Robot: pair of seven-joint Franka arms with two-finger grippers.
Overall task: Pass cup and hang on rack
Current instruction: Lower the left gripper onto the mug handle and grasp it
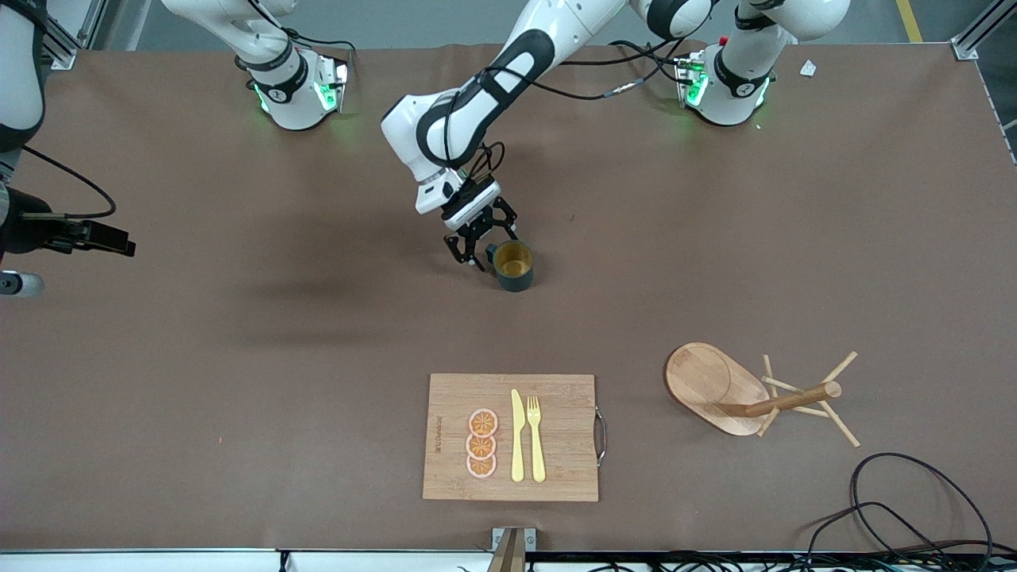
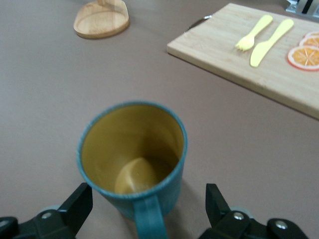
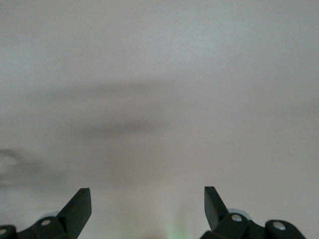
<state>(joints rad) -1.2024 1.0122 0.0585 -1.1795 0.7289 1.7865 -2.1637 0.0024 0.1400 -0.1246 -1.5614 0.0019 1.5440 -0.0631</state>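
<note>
The dark teal cup (image 1: 515, 266) with a yellow-brown inside stands upright on the brown table, mid-table. Its handle (image 2: 149, 219) points at my left gripper (image 1: 483, 242), which is low beside the cup. That gripper is open, one finger on each side of the handle and apart from it (image 2: 148, 199). The wooden rack (image 1: 719, 385), an oval base with a post and thin pegs, sits nearer the front camera, toward the left arm's end; its base (image 2: 102, 20) shows in the left wrist view. My right gripper (image 3: 147, 199) is open and holds nothing, over bare table at the right arm's end.
A rectangular wooden cutting board (image 1: 556, 477) lies near the front edge with a yellow knife (image 1: 517, 437), a yellow fork (image 1: 536, 437) and three orange slices (image 1: 481, 443) on it. Black cables (image 1: 914, 508) loop at the front corner by the rack.
</note>
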